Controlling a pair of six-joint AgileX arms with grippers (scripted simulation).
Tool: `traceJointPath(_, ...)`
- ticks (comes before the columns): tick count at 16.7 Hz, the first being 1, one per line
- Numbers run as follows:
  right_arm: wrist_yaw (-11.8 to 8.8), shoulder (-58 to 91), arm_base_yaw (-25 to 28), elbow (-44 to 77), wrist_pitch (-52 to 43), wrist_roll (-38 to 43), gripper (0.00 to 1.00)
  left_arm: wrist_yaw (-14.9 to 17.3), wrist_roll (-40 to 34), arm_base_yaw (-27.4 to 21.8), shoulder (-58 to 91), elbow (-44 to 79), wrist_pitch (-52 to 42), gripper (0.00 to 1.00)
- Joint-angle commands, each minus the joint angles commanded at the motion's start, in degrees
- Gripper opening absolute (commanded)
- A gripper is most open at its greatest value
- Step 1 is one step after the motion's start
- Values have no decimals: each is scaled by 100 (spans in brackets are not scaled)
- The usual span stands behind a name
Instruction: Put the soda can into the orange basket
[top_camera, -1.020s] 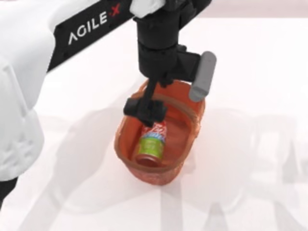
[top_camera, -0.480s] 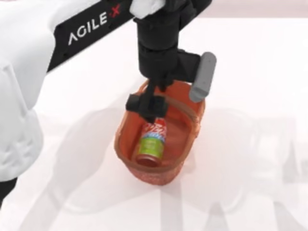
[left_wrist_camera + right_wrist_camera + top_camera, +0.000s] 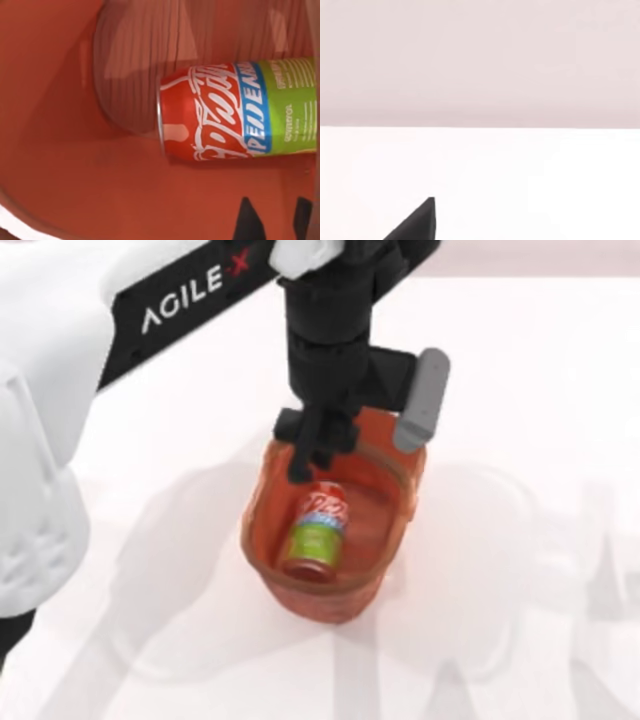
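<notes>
A plain white counter (image 3: 520, 390) fills nearly the whole top view, smooth and without pattern or seam; soft grey shadows (image 3: 170, 570) lie across it in broad, blurred patches, spreading out from under the jaws toward the near edge of the view and to both sides; the light is bright, even and diffuse. Along the far edge, beyond the jaws, a pale pinkish-grey wall (image 3: 540, 255) shows as a thin band; in the right wrist view the same wall (image 3: 480, 60) stands bare and featureless above the counter, meeting it in a straight horizontal line.
</notes>
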Motion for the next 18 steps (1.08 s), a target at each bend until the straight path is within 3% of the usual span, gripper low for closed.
traceJointPath(18,0,0,0,0,0,0,100,0,0,0,0,0,0,0)
